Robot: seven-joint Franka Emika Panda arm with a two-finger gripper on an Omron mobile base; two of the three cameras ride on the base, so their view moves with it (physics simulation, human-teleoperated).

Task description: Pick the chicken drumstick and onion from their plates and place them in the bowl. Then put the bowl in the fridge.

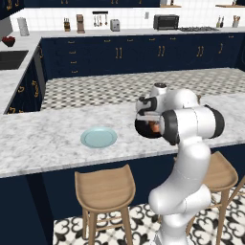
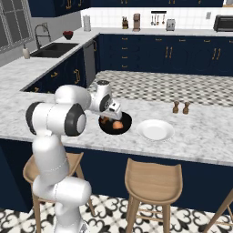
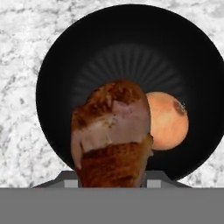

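The surface (image 3: 22, 87) looks like white marble with grey veins, smooth and polished. The bowl (image 3: 127, 48) is black and glossy, with fine ribs inside. The chicken drumstick (image 3: 111, 135) has rough, browned skin. The onion (image 3: 168, 120) has smooth orange skin. Both plates (image 1: 98, 137) (image 2: 155, 129) look like smooth ceramic. The stools (image 2: 152, 175) are matt wood.

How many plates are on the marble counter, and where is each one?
2. The light blue plate lies on the counter left of the black bowl. The white plate lies on the bowl's other side. Both are bare. The arm may hide part of the counter.
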